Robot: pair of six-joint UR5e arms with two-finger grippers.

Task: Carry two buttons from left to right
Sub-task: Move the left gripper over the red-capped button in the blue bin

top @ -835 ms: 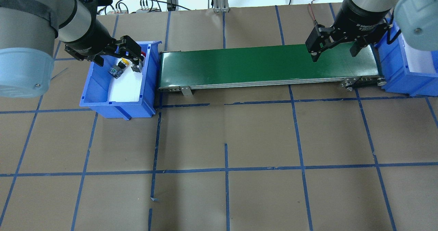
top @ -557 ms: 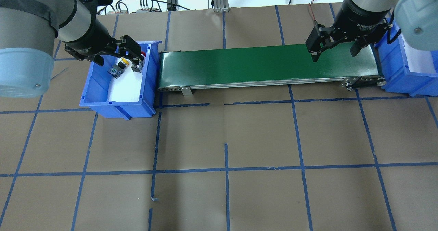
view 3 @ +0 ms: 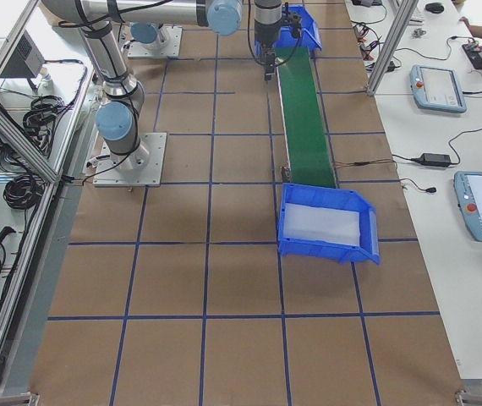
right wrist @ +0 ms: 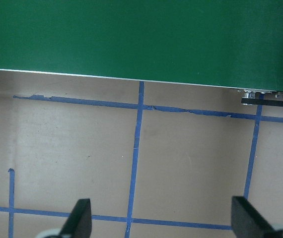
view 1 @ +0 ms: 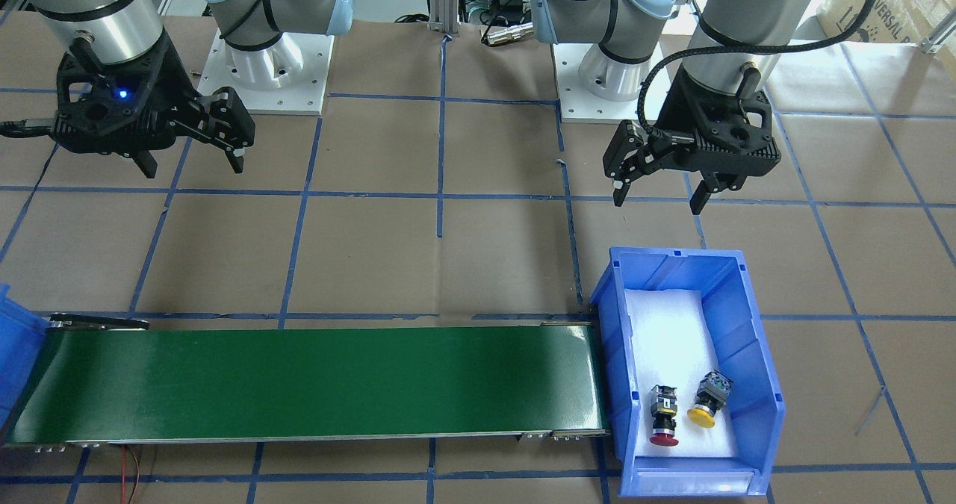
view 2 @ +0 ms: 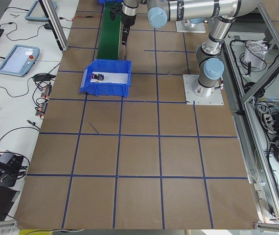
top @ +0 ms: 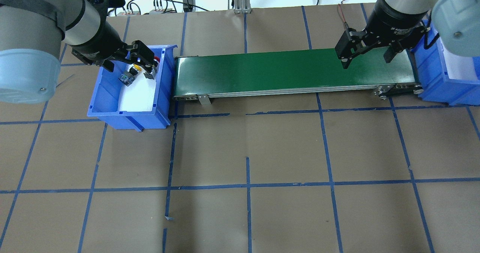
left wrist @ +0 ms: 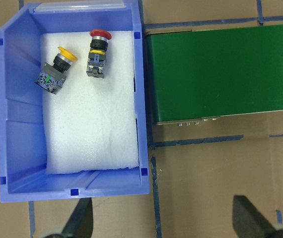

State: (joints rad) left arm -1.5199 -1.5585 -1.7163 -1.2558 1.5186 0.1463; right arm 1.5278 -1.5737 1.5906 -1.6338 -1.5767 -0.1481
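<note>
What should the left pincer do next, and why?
Probably move the open left pincer forward over the blue bin to stand above the red button. It and the yellow button lie ungripped on the bin's foam, the pincer hangs short of them, and the green belt carries nothing.

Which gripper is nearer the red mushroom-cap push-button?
Left. The left gripper hovers beside the blue bin holding the red-capped push-button; the right gripper hangs by the green conveyor's far end.
</note>
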